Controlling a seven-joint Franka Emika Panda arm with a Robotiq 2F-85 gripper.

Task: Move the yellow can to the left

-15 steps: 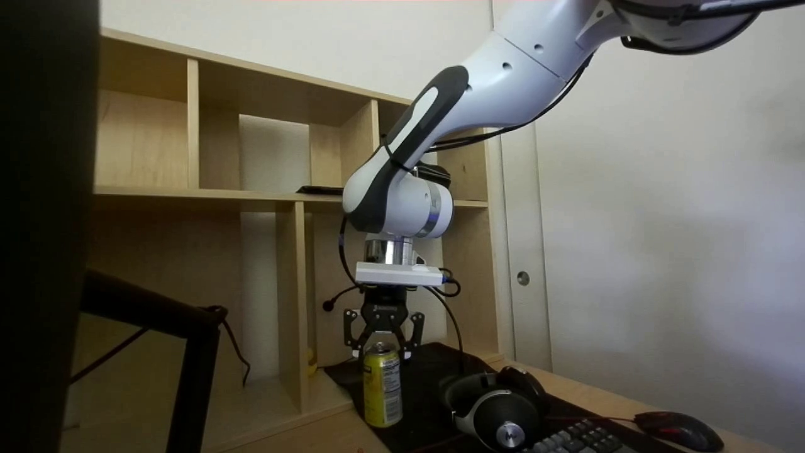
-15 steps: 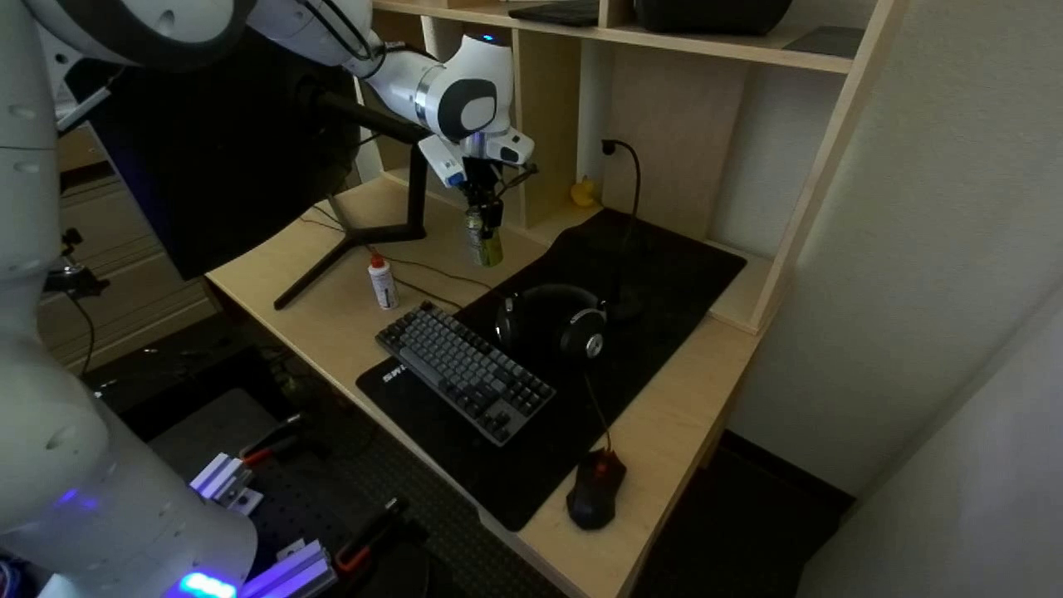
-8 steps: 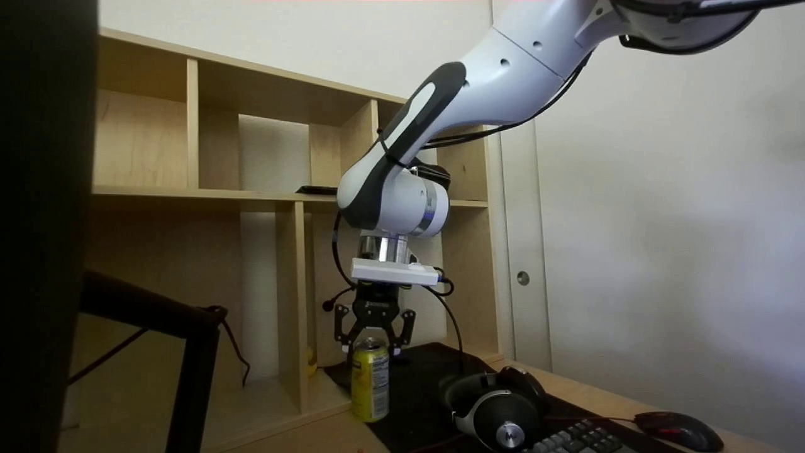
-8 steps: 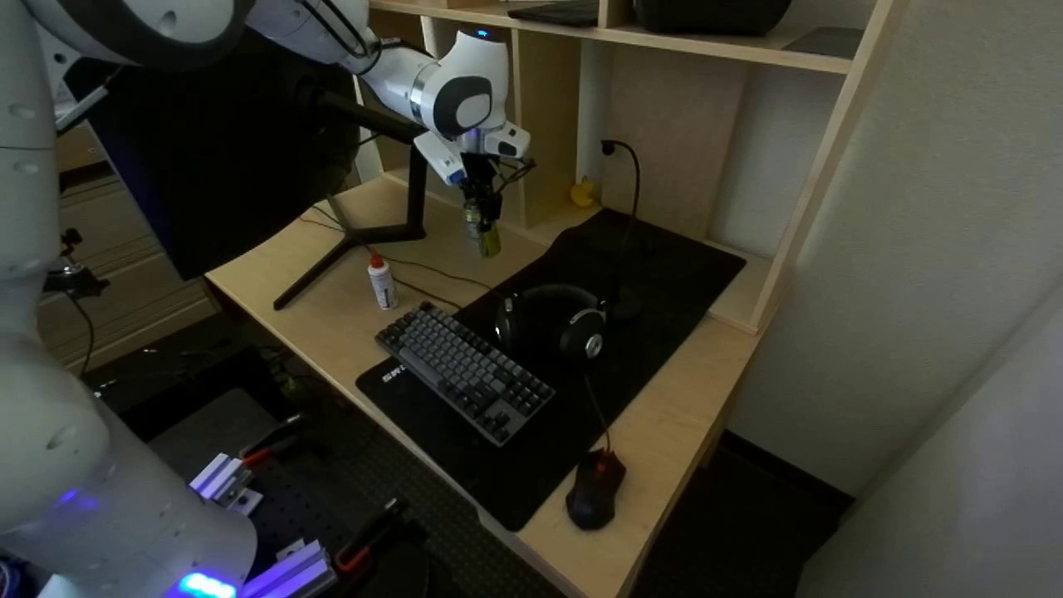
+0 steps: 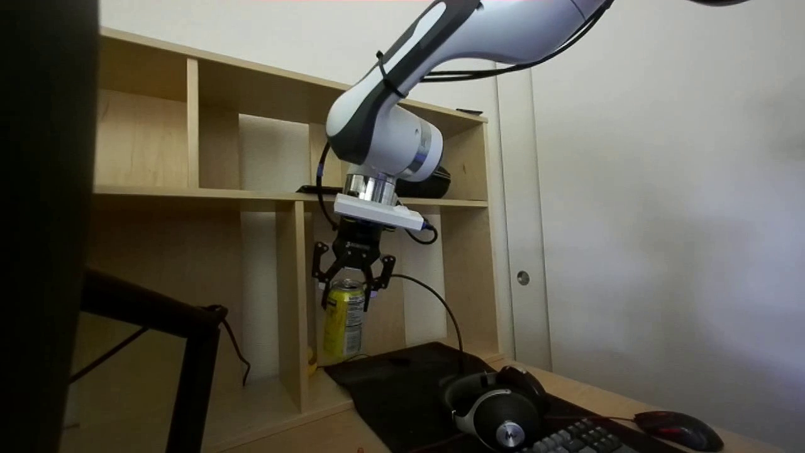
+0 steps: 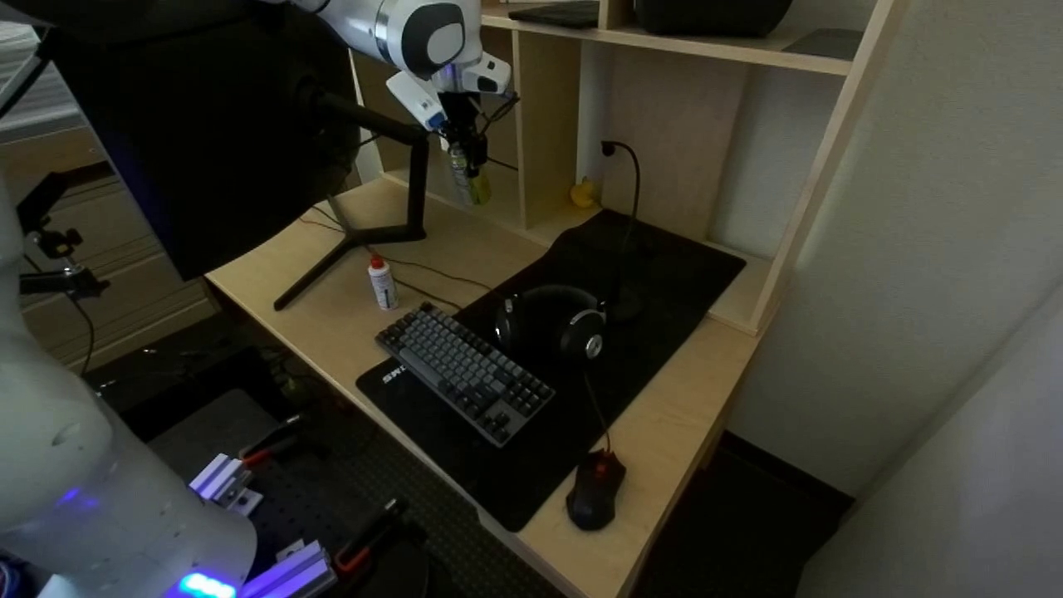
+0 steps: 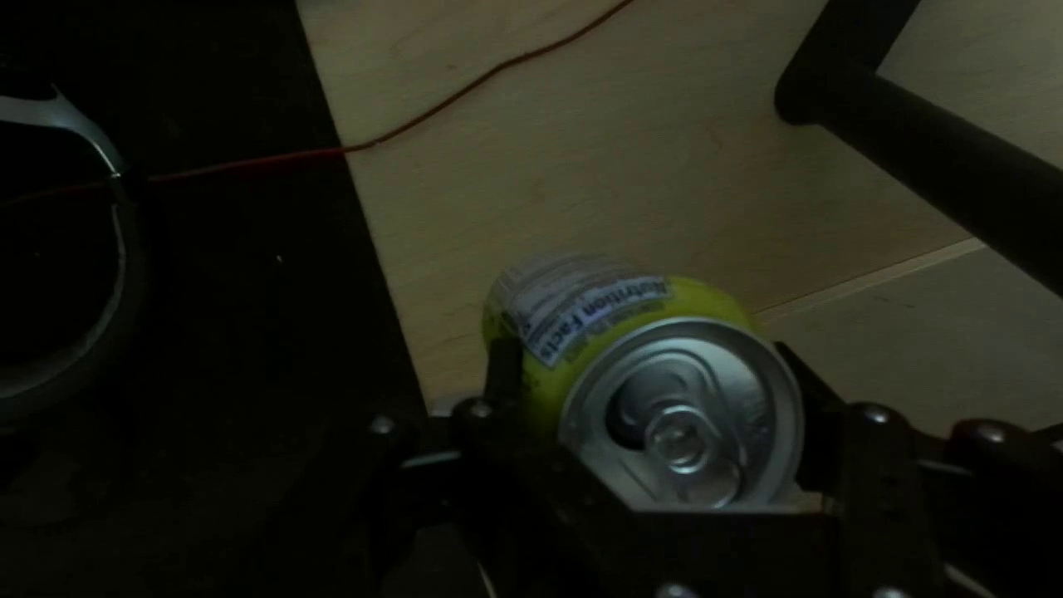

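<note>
The yellow can [image 5: 344, 324] hangs in the air above the desk, slightly tilted, with its lower part below my fingers. My gripper [image 5: 346, 301] is shut on its upper part, one finger on each side. In an exterior view, the can [image 6: 473, 187] is partly hidden by the gripper [image 6: 467, 162], in front of the shelf's lower opening. In the wrist view, the can's silver top and yellow side [image 7: 689, 399] sit between the fingers of the gripper [image 7: 656, 374], over bare wood beside the black mat's edge.
A black monitor stand [image 6: 390, 235] and a red-capped bottle [image 6: 382, 284] stand near the can's side of the desk. Headphones [image 6: 552, 324], a keyboard [image 6: 465, 370] and a gooseneck stand [image 6: 636, 191] are on the black mat [image 6: 656, 257]. A wooden shelf divider [image 5: 290, 308] rises behind the can.
The gripper and can have moved up, clearly so in the last half second, and a little left in both exterior views. The can has tilted slightly. The grip has stayed shut.
</note>
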